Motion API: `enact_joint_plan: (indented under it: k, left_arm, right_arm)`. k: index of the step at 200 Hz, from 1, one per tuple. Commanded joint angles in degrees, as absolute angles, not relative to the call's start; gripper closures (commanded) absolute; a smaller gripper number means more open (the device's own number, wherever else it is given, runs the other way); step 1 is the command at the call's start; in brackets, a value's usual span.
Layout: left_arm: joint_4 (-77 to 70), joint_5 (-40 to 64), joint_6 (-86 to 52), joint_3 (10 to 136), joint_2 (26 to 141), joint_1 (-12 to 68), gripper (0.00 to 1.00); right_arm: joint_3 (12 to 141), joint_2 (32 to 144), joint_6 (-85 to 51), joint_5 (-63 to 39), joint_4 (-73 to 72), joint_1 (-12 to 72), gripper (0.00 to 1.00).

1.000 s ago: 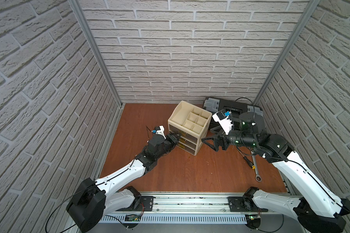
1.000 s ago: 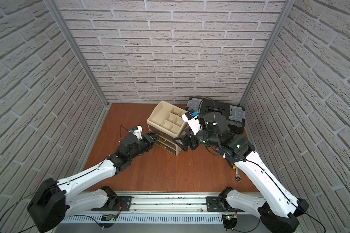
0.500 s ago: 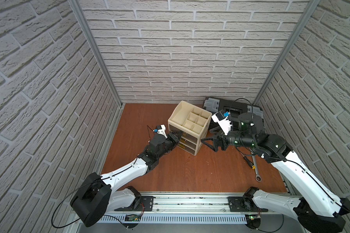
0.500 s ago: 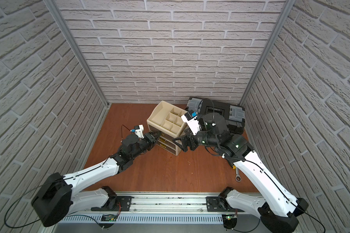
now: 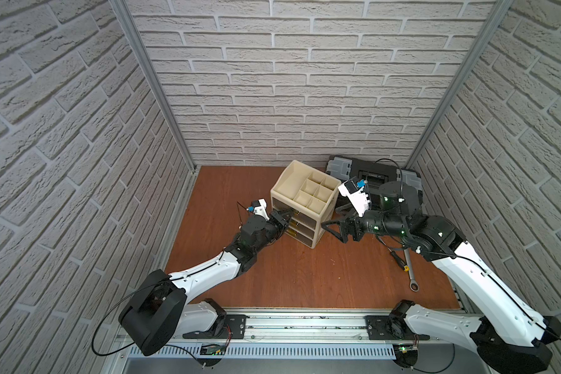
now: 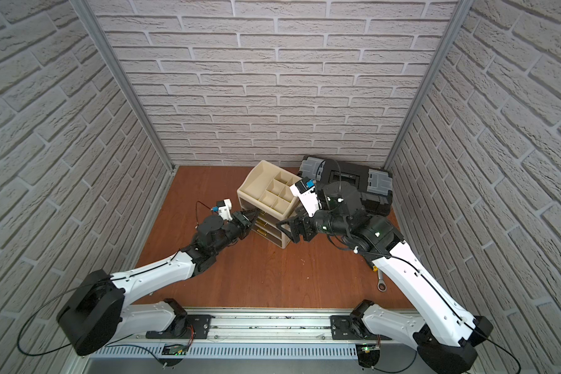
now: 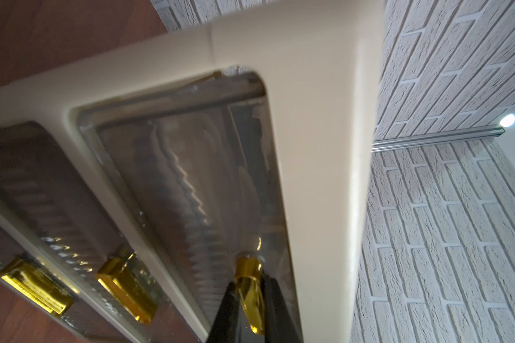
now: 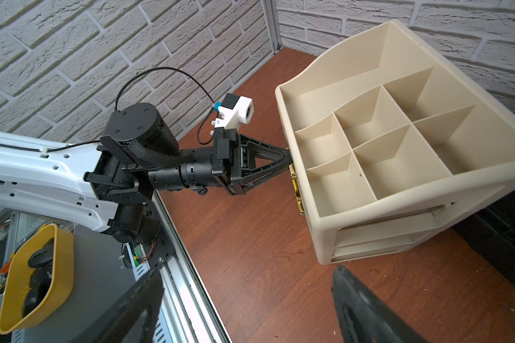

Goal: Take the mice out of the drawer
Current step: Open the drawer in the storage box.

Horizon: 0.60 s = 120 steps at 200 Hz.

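Note:
A cream organiser [image 5: 305, 194] [image 6: 269, 191] with three translucent drawers stands at the back of the wooden table. My left gripper [image 7: 249, 279] [image 5: 287, 215] is shut on the gold handle [image 7: 250, 297] of the top drawer [image 7: 191, 163], with one black finger on each side. That drawer sits in its frame. The mice are hidden behind the ribbed drawer fronts. My right gripper [image 8: 247, 271] [image 5: 332, 231] hangs open and holds nothing, just off the organiser's near right corner [image 8: 324, 255].
A black toolbox [image 5: 376, 175] lies behind the organiser. A steel wrench [image 5: 410, 272] and a screwdriver [image 5: 397, 259] lie under my right arm. Off the table's front edge, a yellow bin [image 8: 60, 267] holds dark rounded things.
My left gripper's jaws have closed in on the top drawer's handle. The right arm has hardly moved.

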<state>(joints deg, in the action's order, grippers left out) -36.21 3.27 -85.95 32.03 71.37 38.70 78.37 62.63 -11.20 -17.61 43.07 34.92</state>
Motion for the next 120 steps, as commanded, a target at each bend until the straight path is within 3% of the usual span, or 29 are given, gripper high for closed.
enact_joint_plan:
  k: [1,103,120]
  left_arm:
    - [-36.7,3.7,-85.3,29.9,69.6,39.0,0.92]
    - [-35.6,1.5,-90.0,20.9,60.1,39.6,0.92]
    - [-32.8,0.8,-90.0,19.9,57.4,40.1,0.91]
  right_arm:
    - [77.5,63.9,-12.8,-10.4,39.7,36.3,0.12]
    - [80.1,72.3,-10.4,0.4,37.0,42.2,0.12]
    - [81.1,73.8,-9.4,1.1,37.1,42.8,0.16]
